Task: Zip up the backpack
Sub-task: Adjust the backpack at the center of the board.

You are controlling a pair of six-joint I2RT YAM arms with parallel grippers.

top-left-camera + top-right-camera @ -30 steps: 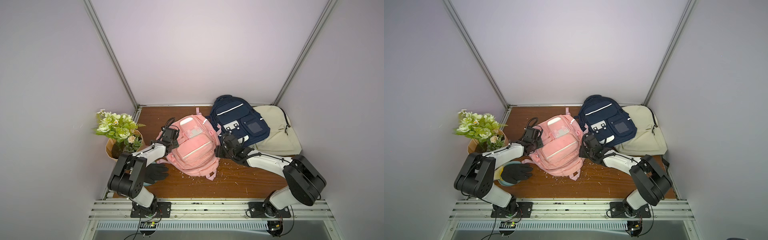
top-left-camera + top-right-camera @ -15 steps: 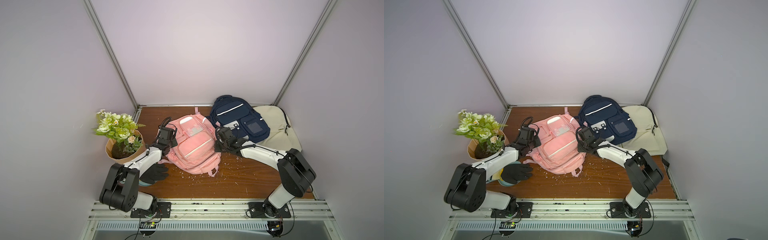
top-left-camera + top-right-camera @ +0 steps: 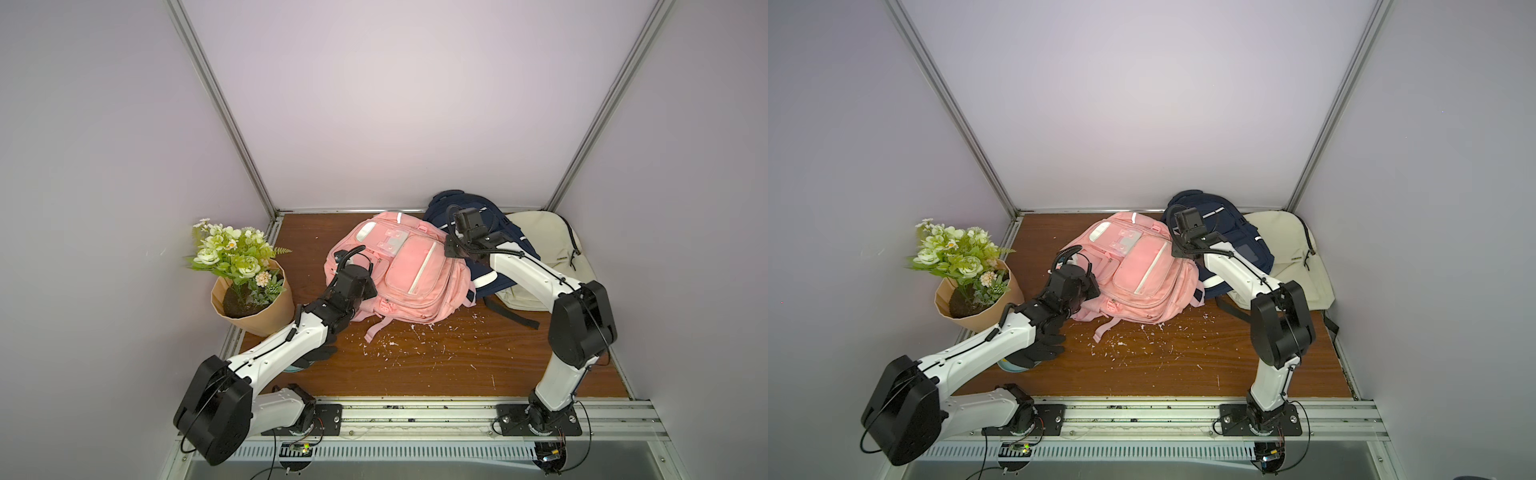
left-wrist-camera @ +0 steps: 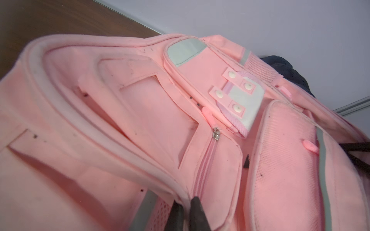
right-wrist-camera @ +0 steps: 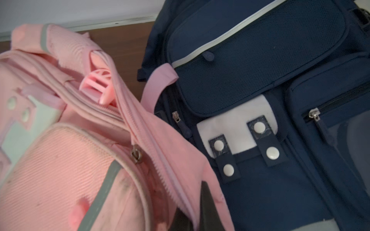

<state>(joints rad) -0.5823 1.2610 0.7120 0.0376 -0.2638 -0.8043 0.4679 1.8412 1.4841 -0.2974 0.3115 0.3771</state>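
The pink backpack (image 3: 411,270) (image 3: 1142,270) lies front-up on the wooden table, in both top views. My left gripper (image 4: 186,212) is shut on the piped seam at its left side. A small side zipper slider (image 4: 215,136) sits just beyond it. My right gripper (image 5: 195,216) is shut on the pink fabric edge beside the open main zipper. That zipper's teeth (image 5: 160,174) gape, and a metal slider (image 5: 136,155) hangs on the neighbouring front track. In a top view the right gripper (image 3: 451,249) is at the bag's far right corner.
A navy backpack (image 3: 453,199) and a cream backpack (image 3: 544,241) lie right of the pink one, against the back wall. A potted flower bunch (image 3: 253,299) stands at the left. A black glove (image 3: 320,353) lies under my left arm. White crumbs (image 3: 415,345) dot the table.
Both grippers have closed onto the pink backpack's edges. The right arm reached farther back, to the bag's far corner, and the bag shifted toward the back wall.
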